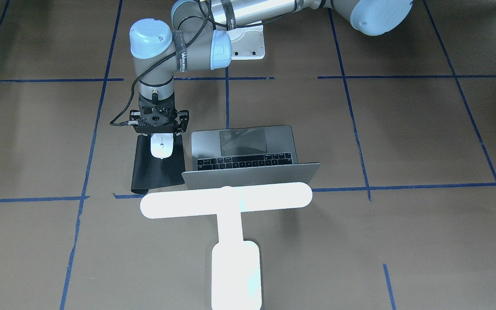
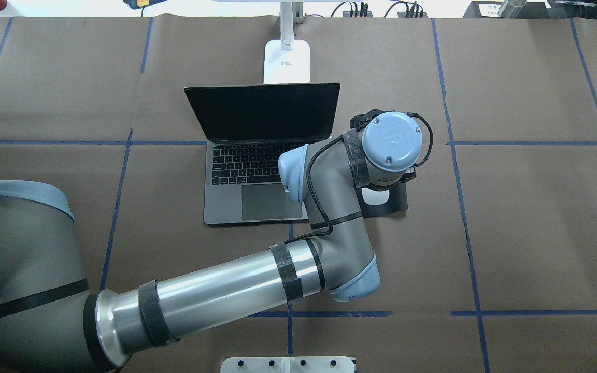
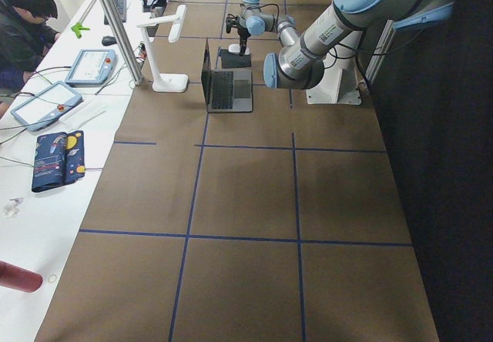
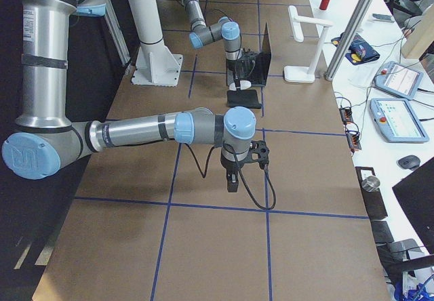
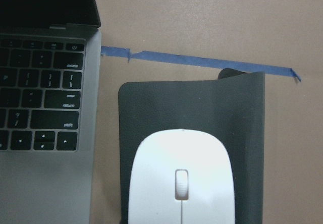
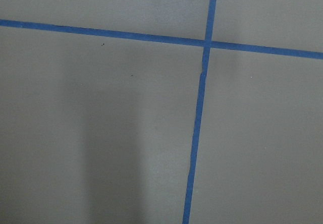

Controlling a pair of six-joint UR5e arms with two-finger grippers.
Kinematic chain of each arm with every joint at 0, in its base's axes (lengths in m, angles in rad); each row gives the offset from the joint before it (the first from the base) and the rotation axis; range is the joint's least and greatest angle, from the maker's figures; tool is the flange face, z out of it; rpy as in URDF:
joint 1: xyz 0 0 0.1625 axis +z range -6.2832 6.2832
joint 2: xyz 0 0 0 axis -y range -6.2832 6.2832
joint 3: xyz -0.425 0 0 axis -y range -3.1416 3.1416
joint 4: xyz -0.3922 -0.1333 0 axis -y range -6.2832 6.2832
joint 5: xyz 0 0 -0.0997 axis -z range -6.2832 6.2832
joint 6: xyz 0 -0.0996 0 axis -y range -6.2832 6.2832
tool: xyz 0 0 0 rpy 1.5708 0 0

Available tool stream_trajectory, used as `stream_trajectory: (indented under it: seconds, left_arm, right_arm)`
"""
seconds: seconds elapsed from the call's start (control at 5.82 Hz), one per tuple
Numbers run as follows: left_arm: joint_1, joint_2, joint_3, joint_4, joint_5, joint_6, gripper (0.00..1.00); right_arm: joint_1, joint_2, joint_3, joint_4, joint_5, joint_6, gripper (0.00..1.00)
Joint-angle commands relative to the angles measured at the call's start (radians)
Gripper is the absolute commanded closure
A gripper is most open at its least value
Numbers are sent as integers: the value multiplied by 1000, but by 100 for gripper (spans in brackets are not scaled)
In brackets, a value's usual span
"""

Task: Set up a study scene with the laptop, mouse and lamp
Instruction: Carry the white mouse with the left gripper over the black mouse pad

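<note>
One small white oval mouse (image 1: 162, 148) is at flat black rectangular mat (image 1: 157, 172), just beside open slim grey metal laptop (image 1: 248, 148). My left fingers (image 1: 160, 130) hang right over mouse, one end hidden beneath them; apart or clamped on it, cannot tell. Glowing white T-shaped lamp (image 1: 226, 202) stands behind laptop lid. My right fingers (image 4: 232, 177) over brown tabletop (image 4: 305, 179), well apart from rest; state cannot tell either.

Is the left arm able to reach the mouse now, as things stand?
Probably yes. The left claw hangs just over the mouse at the black mat, though whether apart or closed on the mouse, cannot tell; the laptop sits beside the mouse, apart.
</note>
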Motion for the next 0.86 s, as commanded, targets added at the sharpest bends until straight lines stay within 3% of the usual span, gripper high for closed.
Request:
stream_trajectory:
  seconds: [0.0,0.17,0.34,0.52,0.69]
  left_arm:
    - [-5,-31,135,-118,4,3,100]
    - [-5,-31,141,-120,6,3,95]
    - [-13,-31,144,-121,4,2,82]
    - [-28,-31,144,-126,3,-4,33]
    - [-33,-31,144,-129,0,-7,0]
  right_arm:
    - [6,-5,0,1,1,0,0]
    - [6,-5,2,1,3,3,0]
    - [6,-5,5,1,3,3,0]
    - [6,-5,3,1,3,2,0]
    - [6,-5,5,1,3,3,0]
